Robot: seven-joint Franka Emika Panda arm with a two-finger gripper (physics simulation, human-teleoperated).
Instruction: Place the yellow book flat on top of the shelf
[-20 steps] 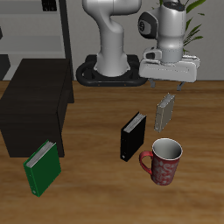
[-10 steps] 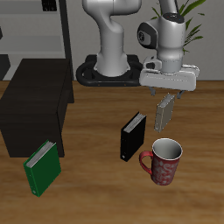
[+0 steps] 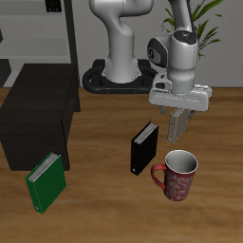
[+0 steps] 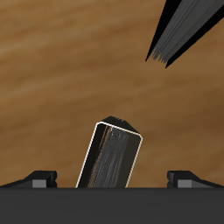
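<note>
Approach step: I had claw [image 3: 178, 121] low over yellow book [image 3: 177, 124], upright on desk [image 3: 104, 204] behind black book [image 3: 144, 147] and mug [image 3: 178, 175]. Fingers apart, straddling book top, not clamped. Next I judged: close, lift, carry to shelf [image 3: 36, 116], lay flat.

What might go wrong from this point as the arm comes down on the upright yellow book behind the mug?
1. The yellow book stands on edge between the gripper's open fingers; an off-centre close may tip it over.
2. The red mug and black book stand close by, so a tipped or swinging book might knock them.
3. The shelf is across the table, so a shallow grip could slip on the way.
</note>
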